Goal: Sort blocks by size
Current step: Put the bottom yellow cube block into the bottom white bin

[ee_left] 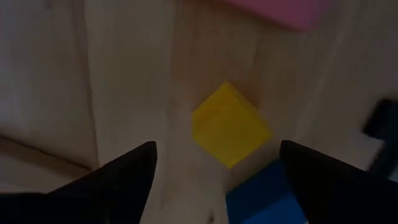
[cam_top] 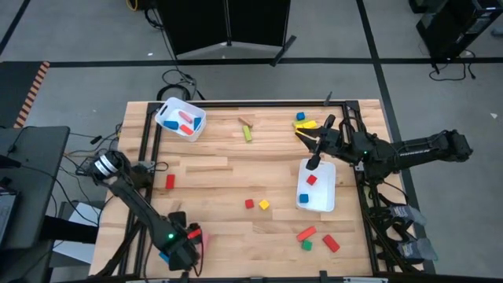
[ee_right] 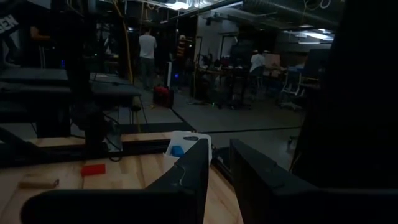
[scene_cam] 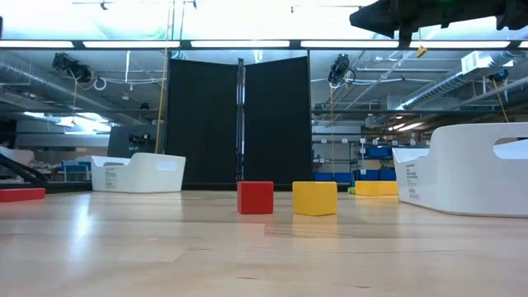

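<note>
Pictured from above at the seven o'clock corner of the worktop (cam_top: 220, 181): the left gripper (ee_left: 217, 146), jaws spread wide and empty, pointed down at a yellow cube (ee_left: 230, 124). Framed squarely between the jaws but not yet touched, with a blue block (ee_left: 267, 199) just beside it and a pink block (ee_left: 280, 9) beyond.

Judged a pick in hand: next, a straight descent and a close on the yellow cube alone, without nudging the blue block.

Farther in, at centre, a red cube (cam_top: 249, 203) and a second yellow cube (cam_top: 264, 204) unsorted. At three o'clock, the right gripper (cam_top: 314, 163) above a white bin (cam_top: 326, 206), jaws barely parted, nothing seen between. At eleven o'clock, a second bin (cam_top: 196, 124) holding blocks.
</note>
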